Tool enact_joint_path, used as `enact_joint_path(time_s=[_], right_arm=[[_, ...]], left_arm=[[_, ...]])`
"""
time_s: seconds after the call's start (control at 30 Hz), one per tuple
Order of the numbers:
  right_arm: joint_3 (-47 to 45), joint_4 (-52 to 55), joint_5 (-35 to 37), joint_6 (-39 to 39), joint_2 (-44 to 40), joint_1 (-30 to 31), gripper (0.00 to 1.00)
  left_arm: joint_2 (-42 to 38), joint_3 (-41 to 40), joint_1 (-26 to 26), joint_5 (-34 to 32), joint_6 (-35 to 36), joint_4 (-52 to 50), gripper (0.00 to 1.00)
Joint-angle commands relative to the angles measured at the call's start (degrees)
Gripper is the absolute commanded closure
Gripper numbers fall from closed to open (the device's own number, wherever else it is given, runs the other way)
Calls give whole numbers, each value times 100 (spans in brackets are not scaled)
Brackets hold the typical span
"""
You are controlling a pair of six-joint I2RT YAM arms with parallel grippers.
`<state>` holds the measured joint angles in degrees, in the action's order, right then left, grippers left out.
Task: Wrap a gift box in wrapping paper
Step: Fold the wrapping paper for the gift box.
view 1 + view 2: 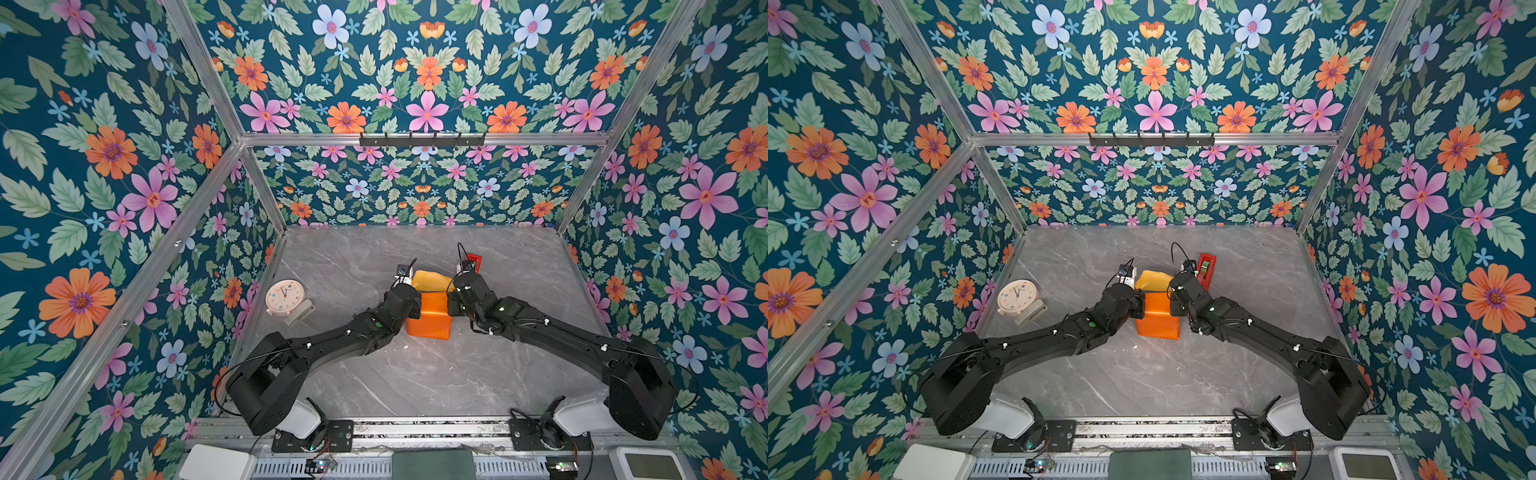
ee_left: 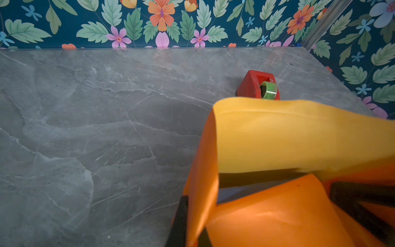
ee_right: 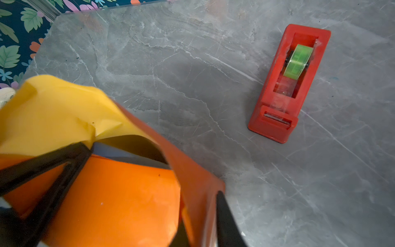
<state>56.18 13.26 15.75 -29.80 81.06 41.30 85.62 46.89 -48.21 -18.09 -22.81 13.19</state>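
Inward, both arms (image 1: 353,328) at the wrapping paper (image 1: 428,322): left gripper (image 2: 191,224) tight on it, right gripper (image 3: 201,224) astride it, closure unclear.

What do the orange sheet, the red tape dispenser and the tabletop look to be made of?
The wrapping paper: thin paper, glossy orange one side (light sheen), matte yellow the other; it curls and creases. The tape dispenser: probably moulded plastic, smooth red with rounded edges. The table: grey marble-look slab with white veins, faintly reflective; stone or laminate, cannot tell.
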Motion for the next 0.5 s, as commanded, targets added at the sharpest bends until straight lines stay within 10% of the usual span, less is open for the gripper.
enact_joint_path(time_s=[0.0, 0.33, 0.47], right_arm=[[60, 249, -40, -37, -237, 3, 68], [-93, 60, -328, -262, -214, 5, 59], [106, 33, -186, -141, -17, 3, 74]], left_arm=[[0, -13, 2, 11, -40, -124, 100], [-1, 4, 5, 7, -57, -116, 100], [-3, 1, 8, 24, -60, -130, 100]])
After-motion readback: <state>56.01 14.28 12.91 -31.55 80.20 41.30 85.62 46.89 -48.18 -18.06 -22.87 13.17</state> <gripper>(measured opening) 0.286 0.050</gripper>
